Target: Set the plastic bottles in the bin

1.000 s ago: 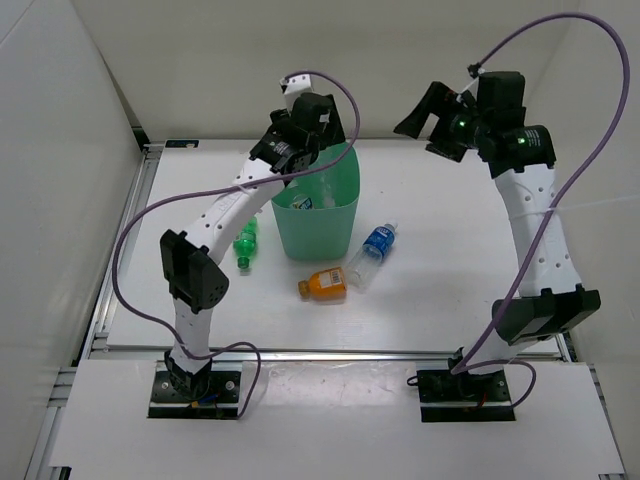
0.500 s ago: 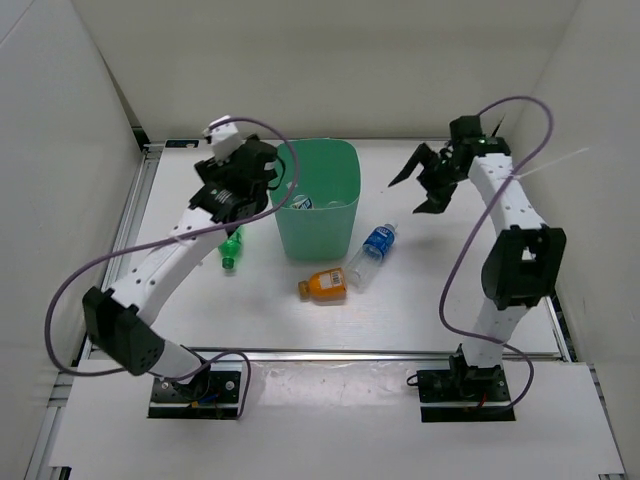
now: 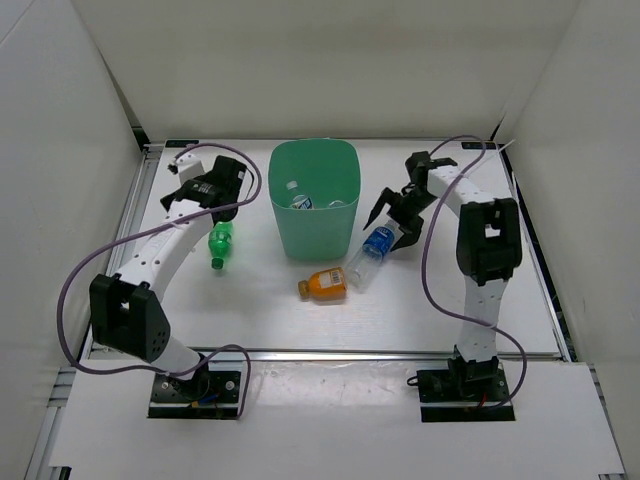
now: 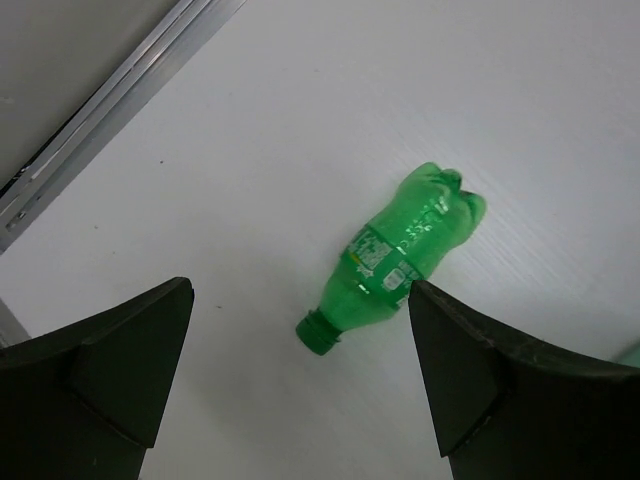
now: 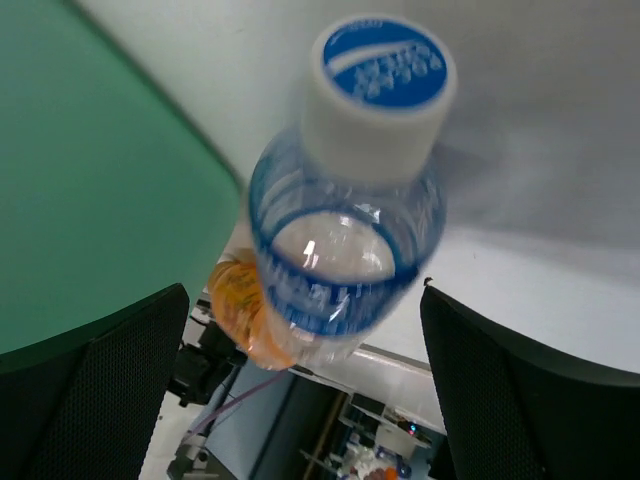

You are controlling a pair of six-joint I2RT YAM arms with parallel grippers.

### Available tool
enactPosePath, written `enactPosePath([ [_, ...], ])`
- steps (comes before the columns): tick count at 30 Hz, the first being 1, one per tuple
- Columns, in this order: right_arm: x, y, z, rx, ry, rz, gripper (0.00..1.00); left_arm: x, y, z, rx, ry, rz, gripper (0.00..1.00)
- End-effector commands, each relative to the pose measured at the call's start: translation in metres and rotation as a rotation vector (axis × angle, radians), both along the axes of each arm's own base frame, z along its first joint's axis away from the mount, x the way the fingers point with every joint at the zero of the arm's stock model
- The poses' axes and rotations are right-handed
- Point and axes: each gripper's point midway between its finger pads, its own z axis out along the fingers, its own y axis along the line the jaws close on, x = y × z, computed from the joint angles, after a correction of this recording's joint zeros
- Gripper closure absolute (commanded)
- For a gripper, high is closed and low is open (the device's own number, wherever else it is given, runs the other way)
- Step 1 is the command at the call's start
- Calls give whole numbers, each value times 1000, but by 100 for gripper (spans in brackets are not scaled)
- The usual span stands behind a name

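Directly below the left gripper [image 4: 300, 292], whose fingers are spread and hold nothing, the green bottle [image 4: 405, 255] lies on its side, cap nearest. Likewise the right gripper [image 5: 303, 290] stands wide open and empty, straddling the blue-labelled bottle [image 5: 350, 230], cap toward it. Just beyond lies the orange bottle [image 5: 240, 305], and to this gripper's left stands the bin [image 5: 90, 180].

Bright, even light fills the top view, with soft shadows. The clear blue-labelled bottle [image 5: 345, 210] looms blurred, out of focus.
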Motion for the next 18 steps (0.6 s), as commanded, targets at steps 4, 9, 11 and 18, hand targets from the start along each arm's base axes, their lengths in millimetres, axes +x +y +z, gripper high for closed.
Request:
enactPosePath([
  [4, -26, -2, -37, -48, 121, 66, 4, -28, 27, -16, -7, 61, 83, 0],
  [9, -37, -19, -43, -117, 125, 72, 39, -40, 39, -34, -15, 99, 136, 0],
  [11, -29, -30, -28, -143, 84, 50, 49, -44, 44, -34, -12, 98, 167, 0],
  [18, 45, -77, 131, -216, -352, -130, 63, -55, 56, -41, -15, 91, 257, 0],
])
